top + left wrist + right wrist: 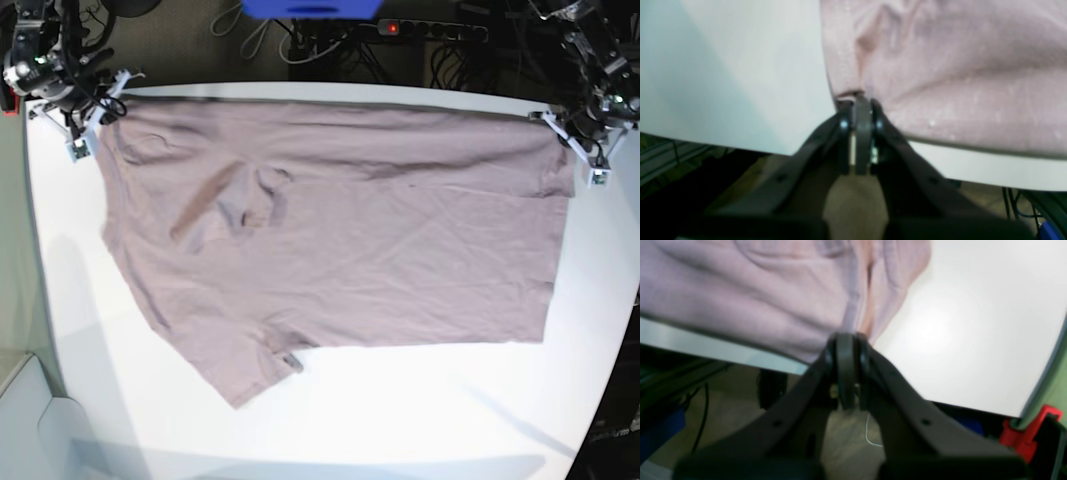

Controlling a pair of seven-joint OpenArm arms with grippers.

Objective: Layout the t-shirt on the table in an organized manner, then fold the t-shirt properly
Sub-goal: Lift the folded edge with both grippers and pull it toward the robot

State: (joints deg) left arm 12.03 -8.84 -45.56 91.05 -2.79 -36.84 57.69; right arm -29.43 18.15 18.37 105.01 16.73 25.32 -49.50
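Observation:
The dusty mauve t-shirt [330, 230] lies spread over the white table [420, 420], its far edge stretched straight along the table's back edge. One sleeve [255, 370] points toward the front left, and wrinkles bunch at the shirt's left middle. My left gripper [590, 140] is shut on the far right corner of the t-shirt [957, 66], and the left wrist view shows the gripper [860, 100] pinching fabric at the table edge. My right gripper [88, 118] is shut on the far left corner, and the right wrist view shows the gripper [848, 338] clamped on cloth [756, 300].
Behind the table lie cables, a power strip with a red light [420, 30] and a blue object [310, 8]. A red clamp [1023, 436] sits at the table's corner in the right wrist view. Bare white tabletop runs along the front and the left side.

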